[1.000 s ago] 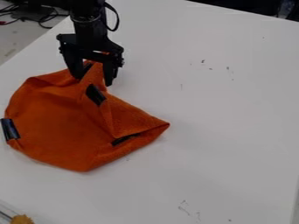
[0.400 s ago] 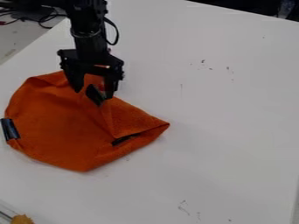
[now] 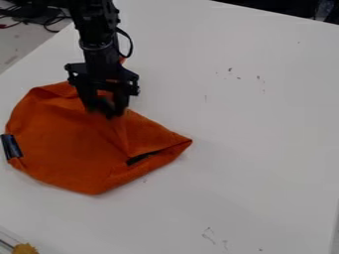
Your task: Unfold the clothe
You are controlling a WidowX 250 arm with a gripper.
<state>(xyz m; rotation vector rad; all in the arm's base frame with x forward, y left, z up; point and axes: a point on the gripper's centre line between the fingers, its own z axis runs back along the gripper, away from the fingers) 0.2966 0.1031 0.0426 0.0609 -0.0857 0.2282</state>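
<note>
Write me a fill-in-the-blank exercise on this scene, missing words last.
The colour of the cloth is ____.
It lies on a table whose top is ____.
The end effector is at the lower end of the robot's black ____.
In the camera view, one black tab sits at the cloth's ____ edge.

Missing words: orange; white; arm; left.

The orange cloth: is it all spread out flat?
No, partly folded. The orange fabric cloth has a flap turned over at its right side, making a pointed corner.
</note>
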